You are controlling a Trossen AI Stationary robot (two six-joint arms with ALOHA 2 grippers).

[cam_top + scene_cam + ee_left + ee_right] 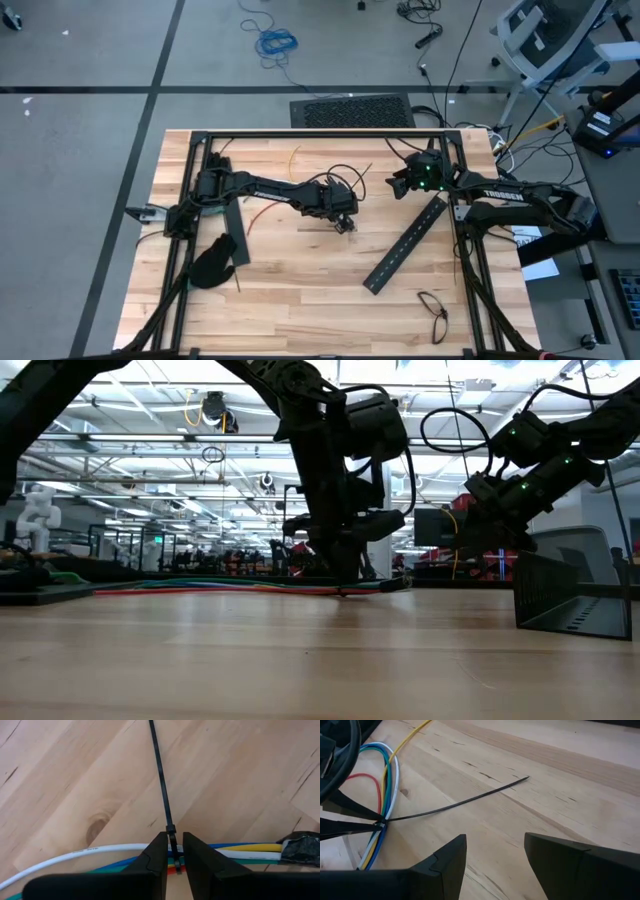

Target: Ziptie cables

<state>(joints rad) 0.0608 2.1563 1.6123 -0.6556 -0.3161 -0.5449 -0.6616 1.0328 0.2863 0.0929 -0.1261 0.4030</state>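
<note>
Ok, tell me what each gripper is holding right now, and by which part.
The left gripper is closing on the ziptie at its head end, right over the cables. The right gripper hangs open above the table, holding nothing.

two black arms are seen. the left arm (262, 190) is made of thick round parts. the right arm (510, 195) is marked with white letters, and small green lights are lit near its end. black cables are looped around both. flat black fingers (445, 862) with a small notch are seen.
</note>
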